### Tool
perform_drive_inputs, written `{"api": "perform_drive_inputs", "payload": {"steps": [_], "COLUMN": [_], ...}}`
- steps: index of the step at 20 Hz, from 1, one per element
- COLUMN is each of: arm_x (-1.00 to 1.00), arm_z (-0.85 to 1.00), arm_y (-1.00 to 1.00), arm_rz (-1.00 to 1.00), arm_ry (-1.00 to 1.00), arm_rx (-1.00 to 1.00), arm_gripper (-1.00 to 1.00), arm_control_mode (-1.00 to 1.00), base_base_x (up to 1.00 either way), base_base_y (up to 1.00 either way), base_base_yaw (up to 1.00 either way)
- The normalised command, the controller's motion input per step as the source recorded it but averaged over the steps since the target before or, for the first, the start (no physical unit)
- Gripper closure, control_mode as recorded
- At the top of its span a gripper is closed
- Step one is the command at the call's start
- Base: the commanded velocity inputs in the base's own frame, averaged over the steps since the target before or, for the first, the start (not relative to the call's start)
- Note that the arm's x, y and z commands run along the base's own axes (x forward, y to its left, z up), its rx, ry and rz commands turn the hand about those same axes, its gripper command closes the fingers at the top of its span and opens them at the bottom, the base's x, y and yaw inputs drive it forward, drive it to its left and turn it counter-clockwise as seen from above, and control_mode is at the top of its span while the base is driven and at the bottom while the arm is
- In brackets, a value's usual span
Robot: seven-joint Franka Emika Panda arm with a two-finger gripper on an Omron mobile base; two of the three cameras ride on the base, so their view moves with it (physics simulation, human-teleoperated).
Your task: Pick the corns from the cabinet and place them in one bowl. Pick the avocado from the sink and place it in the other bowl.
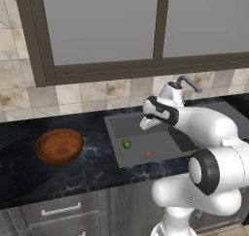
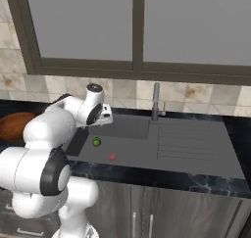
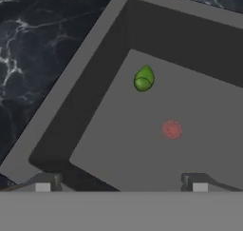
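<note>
The avocado, a small dark green ball with a lighter patch, lies on the floor of the dark grey sink. My gripper hangs above the basin, open, with nothing between its fingers, a little way above and to the side of the avocado. The other bowl, reddish-brown and wood-looking, stands on the counter left of the sink. The corns, the cabinet and their bowl are out of view.
A tiny red item lies in the sink near the avocado. The curved grey faucet rises behind the basin. Black marble counter surrounds it, with a ridged drainboard to the right.
</note>
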Motion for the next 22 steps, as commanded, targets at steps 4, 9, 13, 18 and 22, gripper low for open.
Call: {"api": "perform_drive_inputs", "payload": {"steps": [4, 9, 13, 18, 22], "arm_x": [0.45, 0.39, 0.23, 0.18, 0.22], "arm_z": [-0.41, -0.38, -0.32, -0.18, -0.15], "arm_y": [0.09, 0.07, 0.14, 0.12, 0.07], "arm_rz": [0.00, -0.03, -0.01, -0.09, -0.20], "arm_ry": [0.00, -0.01, -0.03, 0.03, 0.06], "arm_rx": [-0.06, -0.06, -0.01, 0.00, 0.00], "arm_gripper": [-1.00, -1.00, -1.00, -1.00, -1.00], "arm_control_mode": [-1.00, -1.00, -1.00, -1.00, -1.00], "base_base_x": [0.00, 0.00, 0.00, 0.00, 0.00], "base_base_y": [0.00, 0.00, 0.00, 0.00, 0.00], "base_base_yaw": [0.00, 0.00, 0.00, 0.00, 0.00]}}
